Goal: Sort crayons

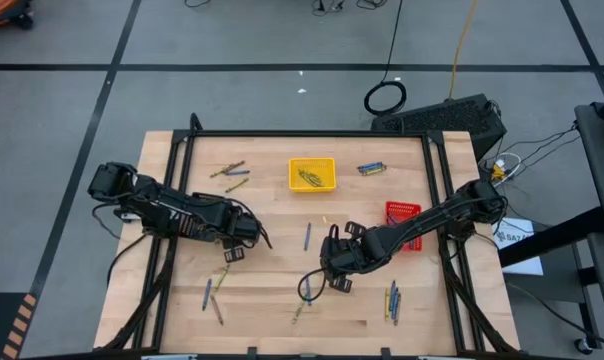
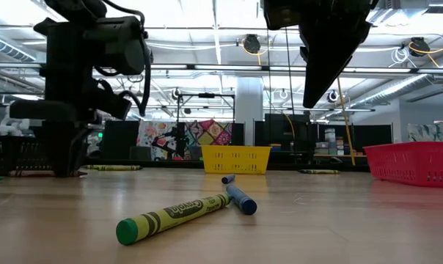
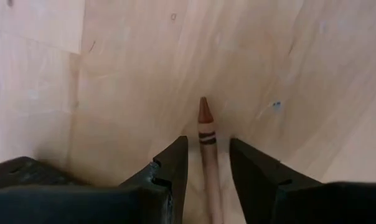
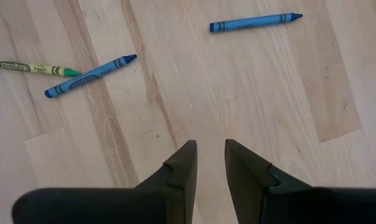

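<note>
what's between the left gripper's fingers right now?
A brown crayon lies on the bare wood between the left gripper fingers, tip pointing away from the wrist. The left wrist view shows it; gaps remain on both sides, so it is not clamped.

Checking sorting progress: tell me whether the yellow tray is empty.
Not empty: the yellow tray holds olive crayons, seen from above.

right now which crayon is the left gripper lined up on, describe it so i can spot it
Start at the left gripper, low over the wooden table. A brown crayon lies between its open fingers, tip pointing away from the wrist. It is brown with dark bands; the nearby crayons are blue or yellow-green.
</note>
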You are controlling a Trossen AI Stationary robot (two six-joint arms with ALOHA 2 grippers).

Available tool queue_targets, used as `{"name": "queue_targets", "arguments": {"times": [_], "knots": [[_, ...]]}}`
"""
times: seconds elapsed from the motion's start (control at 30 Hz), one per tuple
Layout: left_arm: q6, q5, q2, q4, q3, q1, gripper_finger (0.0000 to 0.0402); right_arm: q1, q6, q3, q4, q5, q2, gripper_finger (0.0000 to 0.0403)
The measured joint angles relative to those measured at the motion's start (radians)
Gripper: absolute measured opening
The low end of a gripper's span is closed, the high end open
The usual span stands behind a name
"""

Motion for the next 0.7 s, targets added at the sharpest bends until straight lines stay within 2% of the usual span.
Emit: {"name": "queue_targets", "arguments": {"times": [0.17, 0.43, 0.7], "knots": [[-0.002, -0.004, -0.002, 0.046, -0.024, 0.0, 0.0108, 0.0, -0.002, 0.0, 0.002, 0.001, 0.0, 0.0071], [0.024, -0.017, 0.0, 0.048, -0.025, 0.0, 0.0011, 0.0, -0.003, 0.0, 0.003, 0.002, 0.0, 0.0071], [0.025, -0.031, 0.001, 0.046, -0.019, -0.001, 0.0004, -0.001, 0.0, 0.0, 0.004, 0.029, 0.0, 0.0071]]}}
